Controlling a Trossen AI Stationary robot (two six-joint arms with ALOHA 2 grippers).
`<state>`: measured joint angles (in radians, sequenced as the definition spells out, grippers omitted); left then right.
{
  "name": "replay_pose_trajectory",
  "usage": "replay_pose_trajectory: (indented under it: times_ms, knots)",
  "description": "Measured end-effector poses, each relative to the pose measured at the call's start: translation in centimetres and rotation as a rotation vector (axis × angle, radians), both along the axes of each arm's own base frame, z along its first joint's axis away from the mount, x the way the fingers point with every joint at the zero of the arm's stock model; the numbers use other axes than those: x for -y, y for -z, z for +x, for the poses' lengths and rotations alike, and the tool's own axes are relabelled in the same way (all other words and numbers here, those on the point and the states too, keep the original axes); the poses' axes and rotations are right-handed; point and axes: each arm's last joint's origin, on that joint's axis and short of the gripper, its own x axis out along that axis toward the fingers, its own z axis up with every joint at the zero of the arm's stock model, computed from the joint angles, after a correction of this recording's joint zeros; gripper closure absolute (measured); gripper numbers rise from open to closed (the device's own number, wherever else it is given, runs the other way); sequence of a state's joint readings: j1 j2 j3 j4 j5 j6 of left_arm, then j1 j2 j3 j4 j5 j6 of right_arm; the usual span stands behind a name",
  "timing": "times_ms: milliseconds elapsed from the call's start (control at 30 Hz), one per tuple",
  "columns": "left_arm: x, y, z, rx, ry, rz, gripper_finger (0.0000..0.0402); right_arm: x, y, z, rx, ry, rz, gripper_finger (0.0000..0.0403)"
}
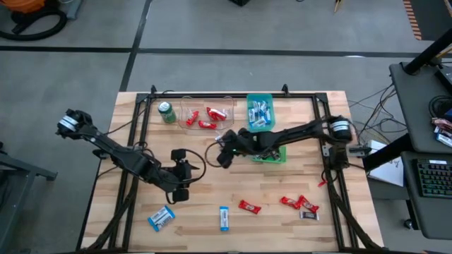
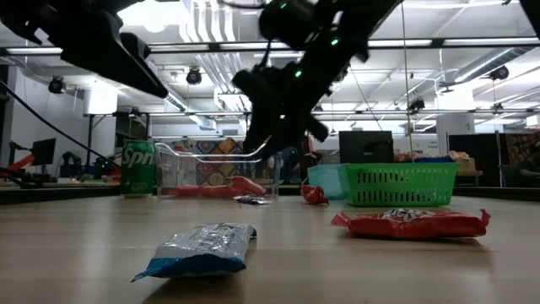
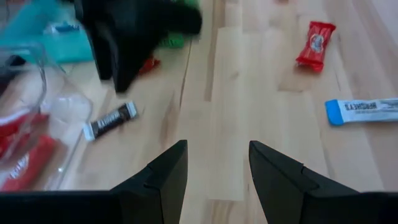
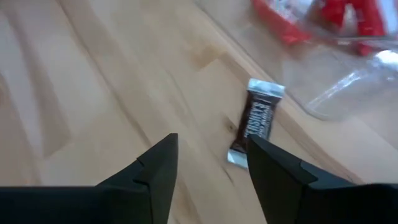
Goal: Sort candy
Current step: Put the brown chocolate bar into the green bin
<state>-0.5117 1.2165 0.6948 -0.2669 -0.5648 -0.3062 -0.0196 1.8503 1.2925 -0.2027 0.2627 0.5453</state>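
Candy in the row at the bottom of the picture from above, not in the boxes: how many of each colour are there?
Red candy: 3
Blue-and-white candy: 2
Dark candy: 1
Total: 6

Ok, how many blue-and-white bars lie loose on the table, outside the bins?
2. In the high view, one blue-and-white bar lies bottom left; the second bar lies just right of it, bottom centre. Others may hide under the arms.
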Motion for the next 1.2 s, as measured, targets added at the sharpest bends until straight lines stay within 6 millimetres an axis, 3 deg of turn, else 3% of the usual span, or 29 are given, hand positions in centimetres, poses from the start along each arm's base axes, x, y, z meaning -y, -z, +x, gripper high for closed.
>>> replay_pose_trajectory:
  times_ms: [100, 367, 600, 800, 933, 1133, 1200]
  knots:
    - [0.0, -0.6, 0.0, 0.014, 0.024, 0.024, 0.0248, 0.2, 1.2, 1.7, -0.057, -0.001, -0.026, 0.0212]
    - [-0.1, -0.6, -0.1, 0.01, 0.034, 0.039, 0.0248, 0.9, 3.9, 3.8, -0.257, 0.092, -0.138, 0.0198]
    - [0.0, -0.2, 0.0, 0.004, 0.023, 0.022, 0.0248, 0.9, 6.0, 4.3, -0.296, 0.091, -0.14, 0.0213]
    - [0.4, 0.3, 0.5, 0.017, -0.01, -0.028, 0.0248, 0.9, 6.2, 4.2, -0.307, 0.06, -0.152, 0.0234]
    - [0.8, 1.0, 1.1, 0.013, -0.009, -0.033, 0.0248, 0.8, 6.3, 4.2, -0.316, 0.013, -0.137, 0.0272]
    - [1.1, 1.7, 1.7, 0.006, -0.005, -0.041, 0.0248, 0.5, 6.3, 4.3, -0.334, -0.054, -0.16, 0.0378]
    - [1.2, 1.7, 1.7, -0.005, 0.018, -0.06, 0.0248, 0.4, 6.3, 4.2, -0.338, -0.064, -0.167, 0.0385]
